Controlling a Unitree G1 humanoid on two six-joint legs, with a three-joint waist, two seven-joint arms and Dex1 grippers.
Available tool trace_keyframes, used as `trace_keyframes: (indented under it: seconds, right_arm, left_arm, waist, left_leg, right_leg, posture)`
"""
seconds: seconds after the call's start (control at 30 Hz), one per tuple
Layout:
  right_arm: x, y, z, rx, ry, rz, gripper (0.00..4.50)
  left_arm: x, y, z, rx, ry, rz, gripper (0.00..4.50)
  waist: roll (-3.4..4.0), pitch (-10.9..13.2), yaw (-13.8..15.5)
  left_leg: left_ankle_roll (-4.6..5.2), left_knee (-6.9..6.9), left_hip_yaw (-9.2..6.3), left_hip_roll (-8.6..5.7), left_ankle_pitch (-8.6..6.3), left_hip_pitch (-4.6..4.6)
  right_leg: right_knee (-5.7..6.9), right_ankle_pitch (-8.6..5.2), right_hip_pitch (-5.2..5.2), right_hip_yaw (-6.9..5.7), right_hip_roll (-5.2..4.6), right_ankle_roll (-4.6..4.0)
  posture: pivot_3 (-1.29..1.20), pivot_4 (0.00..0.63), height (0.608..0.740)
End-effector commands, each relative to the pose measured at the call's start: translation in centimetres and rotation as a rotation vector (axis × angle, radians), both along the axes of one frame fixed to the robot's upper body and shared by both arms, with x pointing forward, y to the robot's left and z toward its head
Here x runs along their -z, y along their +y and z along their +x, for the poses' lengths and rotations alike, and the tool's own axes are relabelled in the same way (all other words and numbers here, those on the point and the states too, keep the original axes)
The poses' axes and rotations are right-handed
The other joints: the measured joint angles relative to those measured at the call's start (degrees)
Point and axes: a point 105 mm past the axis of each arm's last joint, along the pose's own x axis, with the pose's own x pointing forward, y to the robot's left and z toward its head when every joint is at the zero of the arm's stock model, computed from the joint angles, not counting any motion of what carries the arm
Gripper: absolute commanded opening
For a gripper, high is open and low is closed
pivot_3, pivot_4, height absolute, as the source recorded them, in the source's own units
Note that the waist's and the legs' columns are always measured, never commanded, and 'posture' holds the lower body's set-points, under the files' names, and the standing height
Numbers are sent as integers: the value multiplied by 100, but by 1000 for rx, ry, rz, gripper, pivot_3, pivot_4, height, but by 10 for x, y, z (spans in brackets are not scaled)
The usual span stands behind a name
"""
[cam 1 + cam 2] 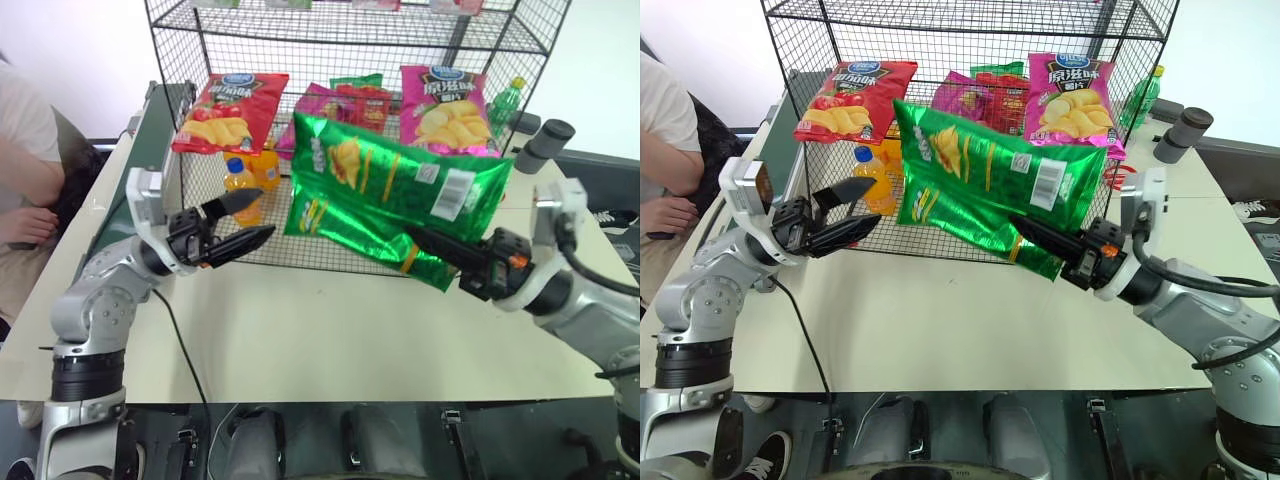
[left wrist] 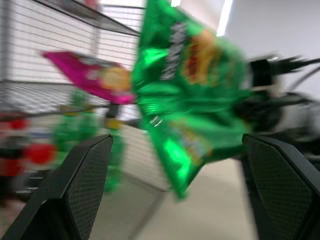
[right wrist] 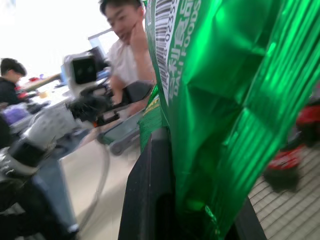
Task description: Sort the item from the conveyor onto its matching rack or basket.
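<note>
Across the cream table [image 1: 330,340]: a scene laid out in front of the rack, both arms raised above the surface.
Rack [image 1: 480,30]: tall black wire-grid cage stood at the far edge of the table, its shelves carrying goods.
Conveyor [image 1: 150,120]: dark green belt with grey rails ran along the robot's left side of the table, past the rack's corner.
Person [image 1: 665,150]: sat beyond the conveyor at the left, a white sleeve and a forearm in sight.
Item [image 1: 390,195]: the green crisp bag hung in the air just in front of the rack's mesh, tilted, barcode side facing the head camera, clear of the table and of the belt.
Right gripper [image 1: 1040,238]: fingers clenched on the lower edge of the green bag; the wrist view showed the foil pinched between the black fingers [image 3: 150,200].
Left gripper [image 1: 248,222]: fingers spread apart and released, pointing toward the bag, close beside its left edge but not touching it.
Red crisp bag [image 1: 230,110]: leaned on the rack shelf, upper left in front of the mesh.
Pink crisp bag [image 1: 445,105]: stood on the same shelf, toward the right.
Orange drink bottles [image 1: 240,185]: stood on the rack's lower level, behind the left gripper.
Green bottle [image 1: 505,105]: stood at the rack's right side.
</note>
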Motion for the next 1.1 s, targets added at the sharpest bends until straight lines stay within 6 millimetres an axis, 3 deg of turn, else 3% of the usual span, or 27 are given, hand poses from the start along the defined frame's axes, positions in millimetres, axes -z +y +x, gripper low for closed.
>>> trace_keyframes:
  seconds: [0.03,0.17,0.3,0.37,0.5,0.73,0.97,1.1]
  right_arm:
    - [-27,1,15,198,-329,-166,0]
    - [-23,23,23,236,-533,-341,0]
    - [-15,27,59,427,-779,-722,0]
    - [-34,24,71,538,-861,-700,0]
    - [-42,25,87,641,-1069,-914,0]
    - [-60,31,83,695,-1141,-825,0]
    - [-46,38,110,764,-1209,-1038,0]
    - [-22,40,140,791,-1109,-1195,0]
  left_arm:
    - [-3,1,-9,-165,-167,100,4417]
    - [-1,16,-4,-403,-170,48,4417]
    - [7,11,-11,-472,-160,37,4417]
    - [12,10,-11,-486,-134,24,4417]
    - [27,10,-10,-502,-71,26,4417]
    - [24,5,-11,-492,-98,16,4417]
    - [26,0,-7,-472,-96,25,4417]
    - [24,-1,-4,-473,-104,17,4417]
  waist:
    - [1,-1,-34]
    - [1,-1,-13]
    - [1,-1,-37]
    - [1,-1,-33]
    - [3,0,-15]
    - [3,0,-39]
    - [3,0,-43]
    - [4,0,-55]
  left_leg:
    - [0,0,-1,0,0,0]
    - [0,-3,-1,1,0,-12]
    - [0,0,6,1,0,-19]
    - [0,3,12,-1,0,-18]
    - [-3,2,11,2,2,-16]
    - [-3,-1,16,3,2,-16]
    - [-3,1,17,2,2,-13]
    - [-7,1,21,3,4,-12]
  right_leg:
    - [0,0,0,1,-1,0]
    - [2,0,-17,2,-2,1]
    - [5,1,-29,4,-7,2]
    - [6,3,-30,6,-11,3]
    - [12,4,-32,5,-3,0]
    - [11,4,-34,7,-3,0]
    - [13,5,-32,6,-5,0]
    - [18,5,-36,6,-1,-1]
  posture:
    - [0,150,740]
    - [0,150,740]
    - [0,150,740]
    - [0,150,740]
    - [0,150,740]
    - [0,150,740]
    - [0,150,740]
    - [0,150,740]
